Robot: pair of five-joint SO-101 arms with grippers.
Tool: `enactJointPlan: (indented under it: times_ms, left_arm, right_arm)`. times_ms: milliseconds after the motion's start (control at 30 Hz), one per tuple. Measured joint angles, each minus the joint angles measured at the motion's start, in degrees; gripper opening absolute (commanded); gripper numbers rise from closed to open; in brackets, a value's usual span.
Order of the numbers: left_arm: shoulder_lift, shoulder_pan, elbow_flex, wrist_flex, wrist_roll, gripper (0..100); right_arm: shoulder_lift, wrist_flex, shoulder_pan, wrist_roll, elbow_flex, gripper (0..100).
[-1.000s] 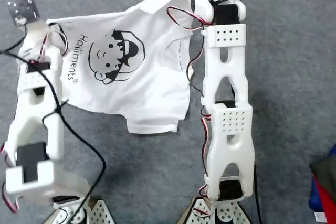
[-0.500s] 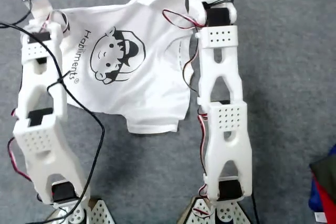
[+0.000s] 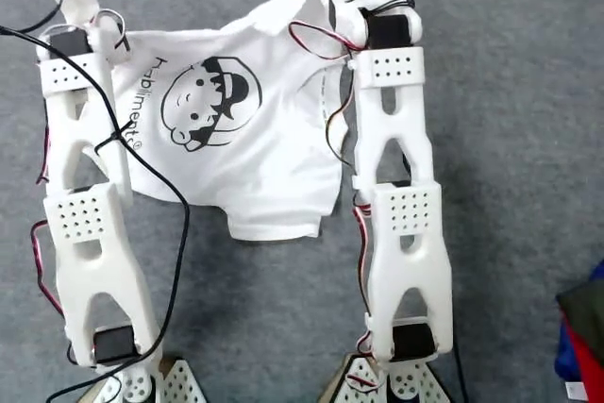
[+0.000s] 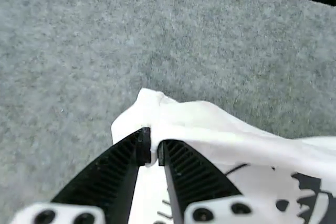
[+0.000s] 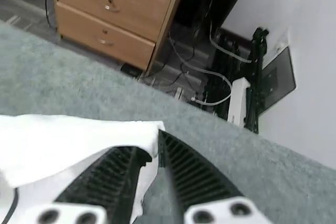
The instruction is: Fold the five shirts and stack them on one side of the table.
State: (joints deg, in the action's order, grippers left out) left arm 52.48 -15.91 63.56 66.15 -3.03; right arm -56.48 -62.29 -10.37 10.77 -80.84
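Observation:
A white shirt with a black cartoon face print lies spread on the grey table, its far edge lifted by both arms. My left gripper is shut on the white shirt at one far corner, the cloth bunched between its black fingers. My right gripper is shut on the white shirt at the other far corner, near the table's back edge. In the high view the left arm stretches along the shirt's left side and the right arm along its right side.
A pile of dark, blue and red cloth lies at the table's right edge. A wooden drawer cabinet and cables stand behind the table. Bare grey table spreads to the right of the right arm.
The left arm has shifted slightly right, carrying its shirt corner lower. The right arm shifted slightly left. The shirt's far edge now lies slacker.

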Motion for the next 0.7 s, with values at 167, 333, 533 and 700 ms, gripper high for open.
enactJointPlan:
  times_ms: [167,333,533,700]
  left_arm:
    - [0.4,-0.8,8.0,9.8,0.0,2]
    - [0.4,-2.2,14.3,18.1,0.0,2]
    - [0.4,-5.5,19.3,24.0,0.0,2]
    - [0.4,-8.3,19.7,26.1,-0.1,2]
  right_arm:
    - [0.1,-13.5,-1.3,0.0,-8.6,0.5]
    - [0.1,-27.1,-2.7,5.5,-12.1,0.5]
    - [0.1,-38.4,-3.2,6.9,-12.1,0.4]
    - [0.4,-39.2,-3.5,6.9,-12.1,0.4]
